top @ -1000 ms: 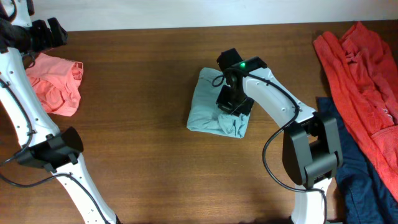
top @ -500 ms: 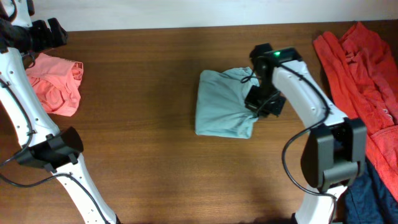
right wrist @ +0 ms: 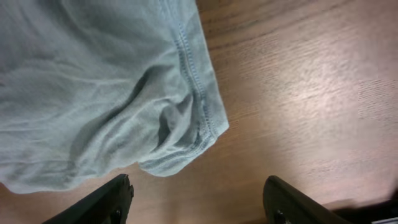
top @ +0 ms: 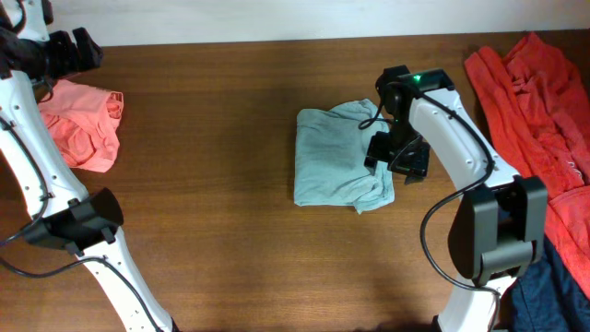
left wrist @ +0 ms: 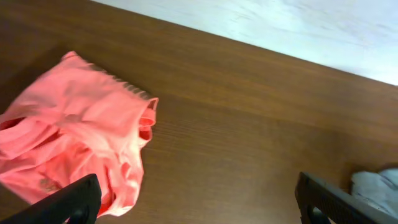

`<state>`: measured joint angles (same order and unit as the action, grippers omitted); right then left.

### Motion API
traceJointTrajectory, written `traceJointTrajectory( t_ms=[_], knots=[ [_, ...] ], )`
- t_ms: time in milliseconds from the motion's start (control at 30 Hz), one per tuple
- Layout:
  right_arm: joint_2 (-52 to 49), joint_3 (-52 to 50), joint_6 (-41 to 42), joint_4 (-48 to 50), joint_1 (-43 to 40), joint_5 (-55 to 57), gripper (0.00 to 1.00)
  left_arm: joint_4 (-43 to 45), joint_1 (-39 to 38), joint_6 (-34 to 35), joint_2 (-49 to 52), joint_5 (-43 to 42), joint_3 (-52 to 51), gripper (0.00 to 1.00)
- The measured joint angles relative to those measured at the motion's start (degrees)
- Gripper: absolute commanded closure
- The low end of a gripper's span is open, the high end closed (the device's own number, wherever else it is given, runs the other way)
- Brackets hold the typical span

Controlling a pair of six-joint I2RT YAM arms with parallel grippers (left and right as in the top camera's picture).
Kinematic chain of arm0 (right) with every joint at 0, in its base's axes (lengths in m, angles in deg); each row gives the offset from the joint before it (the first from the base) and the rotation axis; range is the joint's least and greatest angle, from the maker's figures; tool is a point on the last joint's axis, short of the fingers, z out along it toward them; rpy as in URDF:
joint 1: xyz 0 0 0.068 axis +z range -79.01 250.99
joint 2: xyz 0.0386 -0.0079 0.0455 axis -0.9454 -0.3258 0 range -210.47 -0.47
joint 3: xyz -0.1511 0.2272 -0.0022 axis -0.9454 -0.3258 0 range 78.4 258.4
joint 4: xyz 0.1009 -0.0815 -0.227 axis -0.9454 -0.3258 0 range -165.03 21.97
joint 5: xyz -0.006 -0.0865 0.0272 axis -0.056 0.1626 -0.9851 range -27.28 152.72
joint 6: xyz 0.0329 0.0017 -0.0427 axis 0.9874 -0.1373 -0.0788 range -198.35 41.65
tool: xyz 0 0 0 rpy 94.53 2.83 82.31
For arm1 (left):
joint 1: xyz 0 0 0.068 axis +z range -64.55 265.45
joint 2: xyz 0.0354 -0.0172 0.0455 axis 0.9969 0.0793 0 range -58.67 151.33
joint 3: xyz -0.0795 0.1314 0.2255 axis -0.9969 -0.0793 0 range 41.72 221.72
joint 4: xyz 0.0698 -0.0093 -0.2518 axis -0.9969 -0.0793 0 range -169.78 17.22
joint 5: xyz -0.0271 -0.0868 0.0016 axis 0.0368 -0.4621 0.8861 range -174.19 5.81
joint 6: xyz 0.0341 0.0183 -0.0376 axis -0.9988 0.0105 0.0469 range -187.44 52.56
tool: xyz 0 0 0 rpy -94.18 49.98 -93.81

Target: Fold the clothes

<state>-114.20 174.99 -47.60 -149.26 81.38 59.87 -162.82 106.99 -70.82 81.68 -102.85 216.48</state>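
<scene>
Overhead faces straight down; right wrist closely shares its T-shirt (top: 332,161).

Four soft cloth garments lie on the one brown wooden table (top: 212,184). One is a pale blue-green T-shirt (top: 336,171), folded to a rough square. Far to its left sits one crumpled salmon-pink garment (top: 78,124). To its right there is one orange-red garment (top: 535,111) and, nearer the front edge, one navy garment (top: 548,295). Two white jointed arms, left arm (top: 28,157) and right arm (top: 452,138), make two black two-finger grippers: left gripper (top: 69,51), right gripper (top: 396,157).
</scene>
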Motion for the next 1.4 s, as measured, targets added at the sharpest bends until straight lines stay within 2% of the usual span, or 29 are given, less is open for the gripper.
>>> traceJointTrajectory(
  t_ms=[33, 133, 400, 567, 867, 967, 1033, 1067, 1267, 1400],
  knots=[
    [0.02, 1.07, -0.98, -0.17, -0.98, -0.09, 0.16, -0.17, -0.13, -0.37, 0.0, -0.61, 0.0, 0.01],
    [0.81, 6.01, -4.66, -0.7, -5.22, -1.86, 0.01, -1.46, -1.62, -0.98, 0.0, -1.92, 0.0, 0.01],
    [6.54, 23.69, -15.3, -2.32, -20.28, -10.16, 0.01, -5.73, -12.37, -4.72, 0.0, -3.08, -0.17, 0.01],
    [7.72, 25.83, -19.41, -3.5, -24.68, -11.87, 0.01, -6.4, -21.0, -8.81, 0.0, -3.45, -1.92, 0.01],
    [7.41, 25.83, -21.57, -4.15, -28.37, -12.31, 0.01, -6.01, -37.16, -19.93, 0.0, -3.43, -20.63, 0.01],
    [7.41, 25.83, -22.01, -4.15, -28.37, -12.33, 0.01, -5.92, -41.59, -22.38, 0.0, -2.03, -27.96, 0.1],
    [7.41, 25.83, -22.12, -4.17, -28.37, -12.33, 0.01, -5.68, -44.22, -23.5, 0.02, -0.68, -32.0, 0.11],
    [7.41, 25.83, -22.21, -4.17, -28.37, -12.33, 0.01, -5.33, -45.33, -23.8, 0.02, -0.15, -33.81, 0.16],
    [7.41, 25.83, -22.53, -4.28, -28.37, -12.33, 0.01, -0.07, -48.22, -23.71, 0.02, 1.27, -42.01, 0.16],
    [7.41, 25.83, -22.82, -4.31, -28.37, -12.33, 0.01, 3.89, -48.19, -21.09, 0.02, 2.23, -44.87, 0.16]
  ],
)
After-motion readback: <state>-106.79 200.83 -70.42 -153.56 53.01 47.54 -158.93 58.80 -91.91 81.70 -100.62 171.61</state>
